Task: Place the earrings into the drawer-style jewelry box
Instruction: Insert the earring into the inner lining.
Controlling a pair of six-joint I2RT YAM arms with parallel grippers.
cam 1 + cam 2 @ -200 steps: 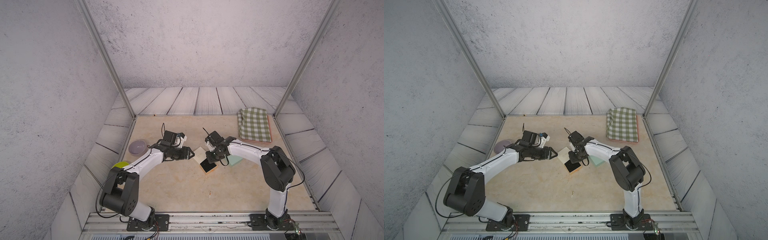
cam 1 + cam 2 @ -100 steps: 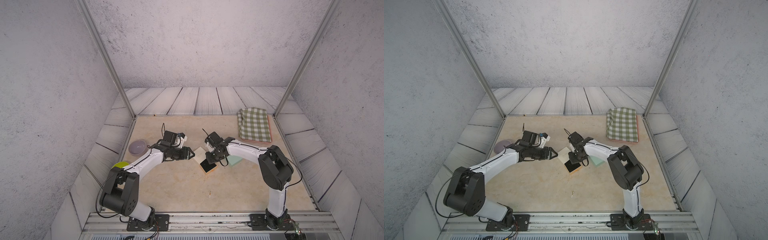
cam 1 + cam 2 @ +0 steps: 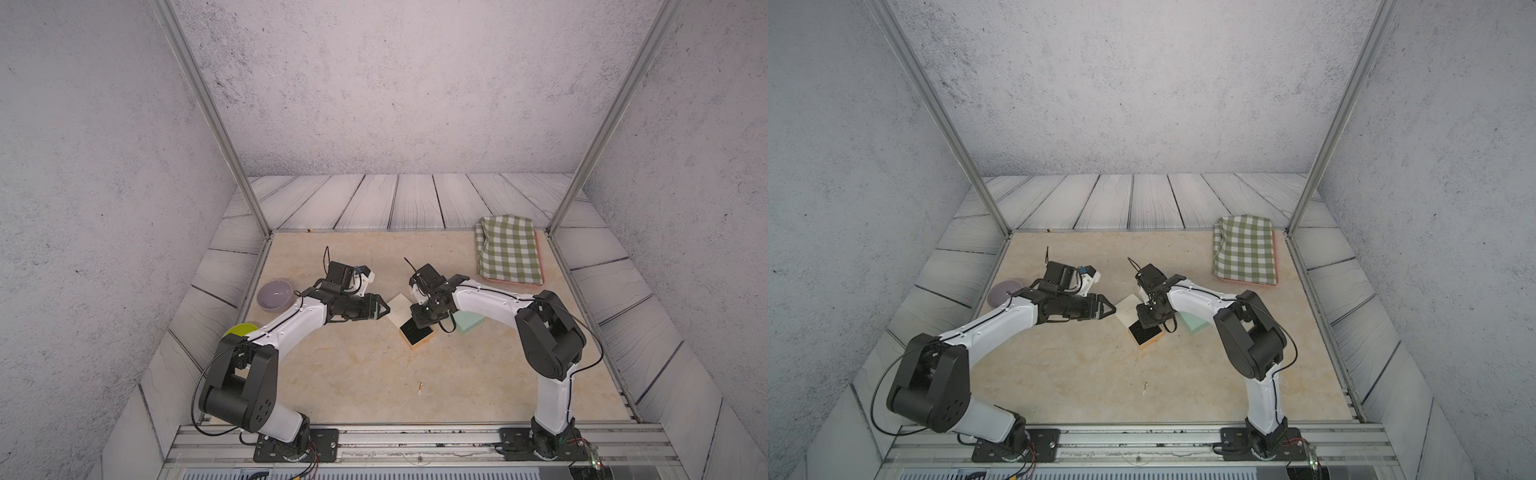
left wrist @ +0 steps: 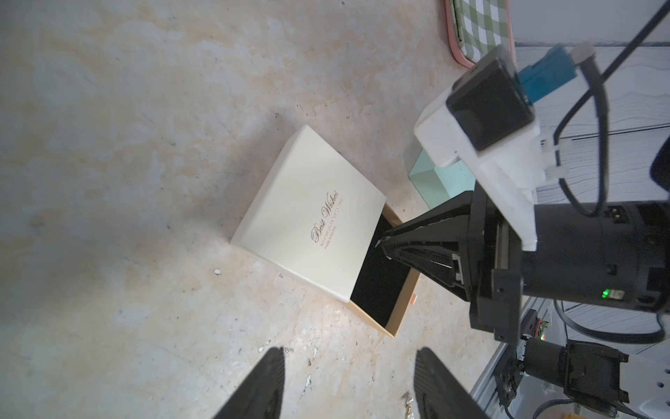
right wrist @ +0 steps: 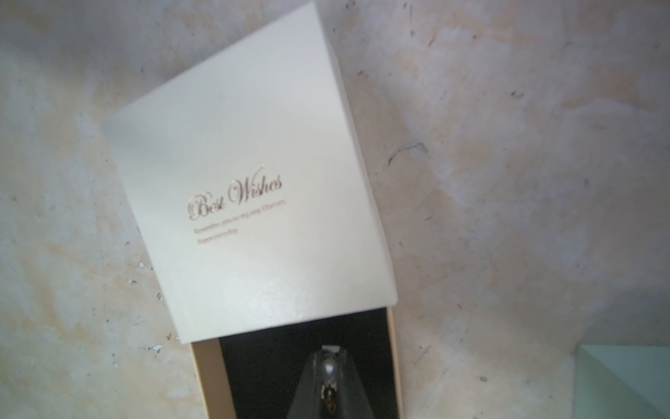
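Pinching what looks like a tiny gold earring (image 5: 329, 396) between closed jaws, the right gripper (image 5: 330, 362) hangs directly over the black lining of the pulled-out tray (image 5: 394, 362). The wrist view shows only a glint of metal between the fingers, so I judge it held rather than see a firm grip.

The tray belongs to the drawer-style jewelry box (image 3: 398, 308), which sits near the middle of the table. In both top views its drawer is drawn out toward about 5 o'clock from the cream sleeve, and I can make out nothing lying on the lining.

At the box's 9 o'clock the left gripper (image 3: 384, 309) hovers just beside the sleeve corner, jaws moderately apart and empty. It is close to the box, but whether it touches I cannot tell.

Further out, a mint-green box (image 3: 469, 323) lies at 3 o'clock, partly under the right arm. A second earring (image 3: 420, 388) lies loose on the table at 6 o'clock, well apart from the box.

By my reading, the drawer is open and one piece is poised for release. Left to do are letting it go into the tray and fetching the loose one; whether the drawer must then be closed the task does not say.
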